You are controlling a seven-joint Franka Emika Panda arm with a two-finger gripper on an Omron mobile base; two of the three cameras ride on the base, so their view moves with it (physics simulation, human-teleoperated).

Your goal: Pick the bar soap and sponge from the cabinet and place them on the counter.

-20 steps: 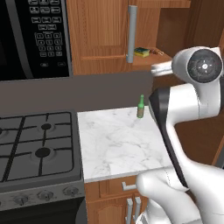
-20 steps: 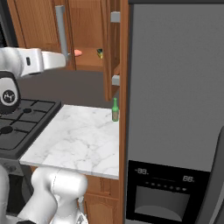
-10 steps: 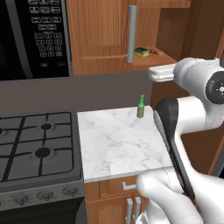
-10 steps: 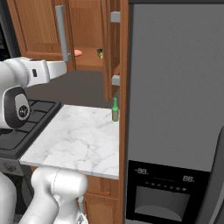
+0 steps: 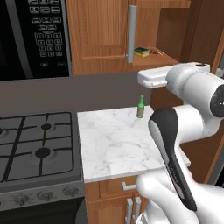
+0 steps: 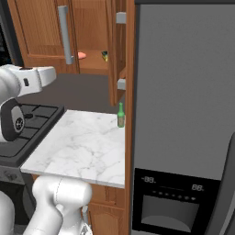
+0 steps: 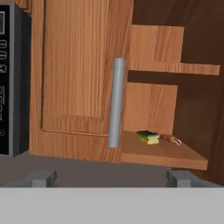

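The tool (image 7: 111,177) hangs spread wide and empty in front of the cabinet (image 7: 78,65), whose right side stands open; the sponge (image 7: 148,137) lies on the bottom shelf just right of the closed door's bar handle (image 7: 116,103), and the bar soap (image 6: 81,55) lies on that same shelf. Reaching in, a finger could likely catch the handle or the door edge, or nudge the small brown item (image 7: 170,139) beside the sponge, and the green bottle (image 5: 141,106) at the far edge of the desk (image 5: 118,144) could be toppled at put-down. The microwave keypad's writing is too blurred to read.
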